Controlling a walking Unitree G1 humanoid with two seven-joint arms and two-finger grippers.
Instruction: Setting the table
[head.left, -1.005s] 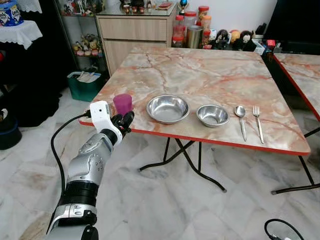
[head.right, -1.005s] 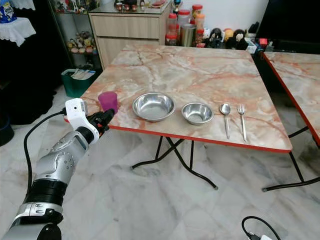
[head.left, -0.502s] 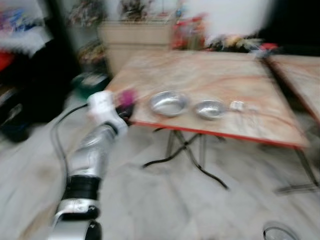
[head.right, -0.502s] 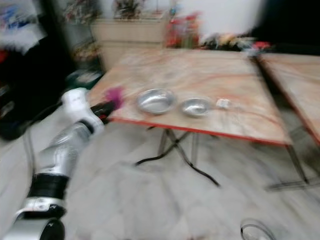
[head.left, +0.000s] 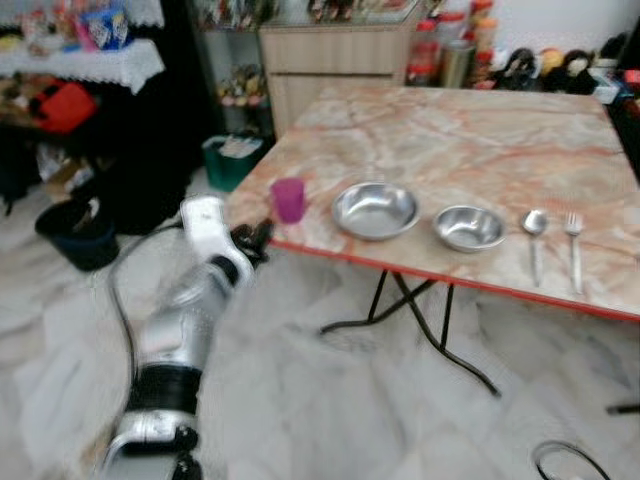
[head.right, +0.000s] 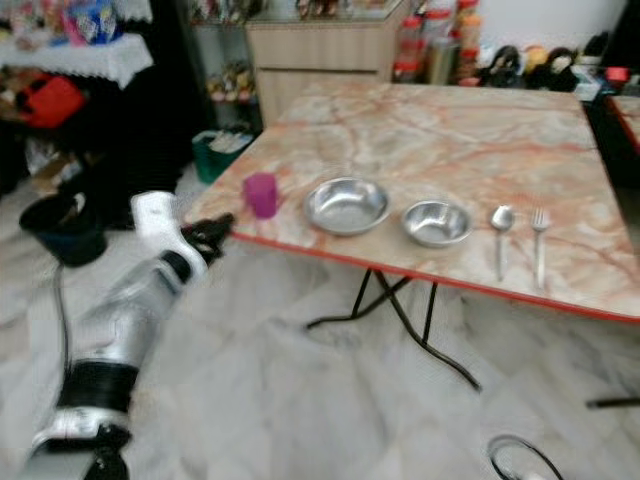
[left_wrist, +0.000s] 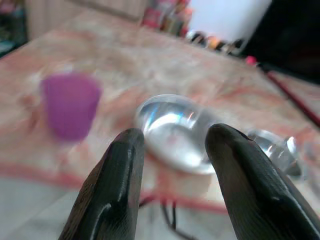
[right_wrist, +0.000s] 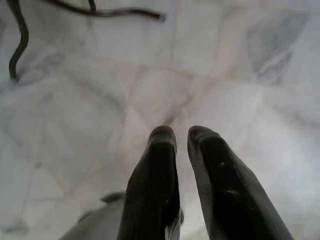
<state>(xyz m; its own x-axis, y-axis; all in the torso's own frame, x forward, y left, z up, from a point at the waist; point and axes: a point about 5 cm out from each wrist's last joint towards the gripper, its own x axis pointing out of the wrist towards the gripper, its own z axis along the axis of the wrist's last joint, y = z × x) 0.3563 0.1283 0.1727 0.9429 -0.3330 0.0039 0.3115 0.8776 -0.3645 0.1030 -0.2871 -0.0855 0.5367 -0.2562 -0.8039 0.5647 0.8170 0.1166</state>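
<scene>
Marble-patterned table (head.left: 480, 130) fills your forward view, red-edged, on tiled floor (head.left: 330, 420). Along its near edge you have a row: purple cup (head.left: 289, 199) at the robot's left, then the large steel bowl (head.left: 375, 209), small steel bowl (head.left: 469, 227), spoon (head.left: 534, 240) and fork (head.left: 573, 245). Your left gripper (head.left: 258, 241) hangs just off the table edge near the cup, fingers (left_wrist: 120, 175) spread and empty. Your right gripper (right_wrist: 181, 137) hangs over the floor, fingers nearly pressed together.

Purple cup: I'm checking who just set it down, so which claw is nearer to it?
Left. The left claw hangs open just off the table edge beside the cup. The right claw points down at the floor, away from it.
</scene>
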